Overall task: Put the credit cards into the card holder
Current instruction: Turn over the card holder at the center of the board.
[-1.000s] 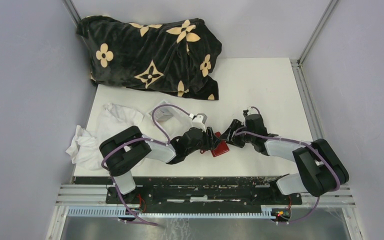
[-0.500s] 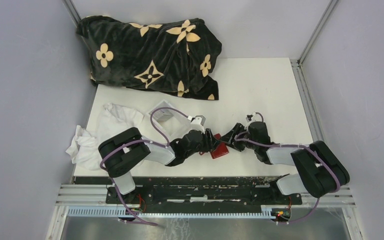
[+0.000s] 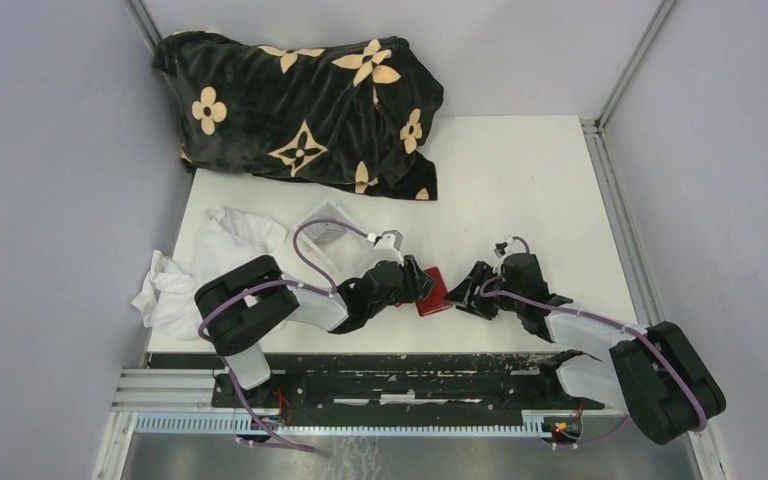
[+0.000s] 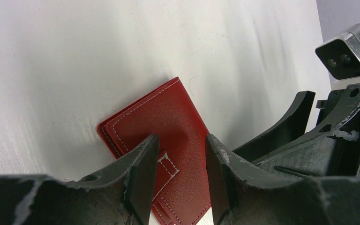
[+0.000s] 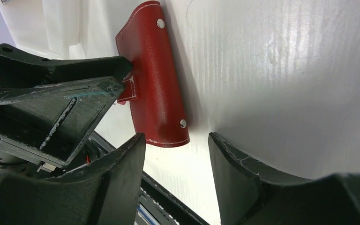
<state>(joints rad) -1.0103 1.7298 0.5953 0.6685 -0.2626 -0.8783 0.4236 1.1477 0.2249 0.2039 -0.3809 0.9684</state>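
Red card holder [image 3: 433,293] near table [image 3: 520,180] edge

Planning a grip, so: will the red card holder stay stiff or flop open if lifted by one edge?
Probably semi-stiff: the card holder lies flat, its stitched layers showing no sag. It may flop open, since its snap tab looks unfastened. The grained skin likely grips rather than slips.

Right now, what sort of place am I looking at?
Probably a robot test cell: two robot arms on a metal rail, a white table boxed in by grey panels, staged props like the red wallet.
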